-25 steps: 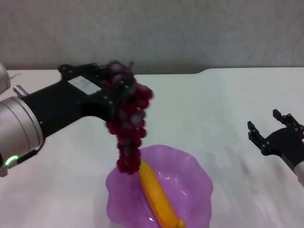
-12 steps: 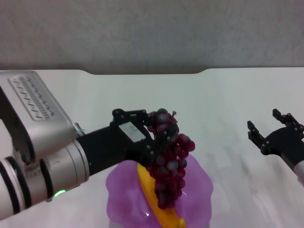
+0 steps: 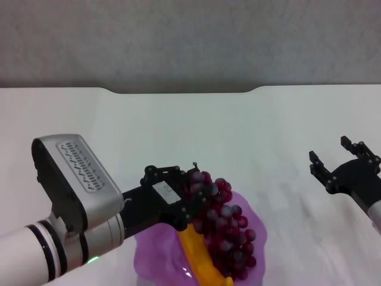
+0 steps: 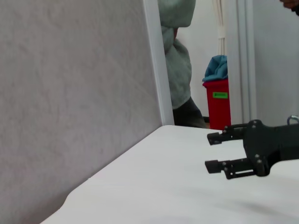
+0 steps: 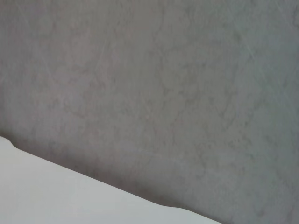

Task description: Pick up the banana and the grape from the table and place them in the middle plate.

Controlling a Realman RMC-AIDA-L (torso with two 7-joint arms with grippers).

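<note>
In the head view the purple scalloped plate [image 3: 156, 257] sits at the near middle of the white table [image 3: 250, 137]. The yellow-orange banana [image 3: 199, 259] lies in it. My left gripper [image 3: 189, 202] is low over the plate's far edge, shut on the top of the dark red grape bunch [image 3: 225, 235], which drapes down into the plate beside the banana. My right gripper [image 3: 336, 161] is open and empty, parked over the table at the right; it also shows in the left wrist view [image 4: 217, 151].
The table's dark notched far edge [image 3: 178, 90] runs below a grey wall [image 3: 190, 42]. In the left wrist view a red bin [image 4: 219, 100] stands beyond the table. The right wrist view shows the grey wall and a strip of the white table.
My left arm has carried the grape bunch from high over the table's left down and right onto the plate, where the bunch now rests. The right arm has not moved.
</note>
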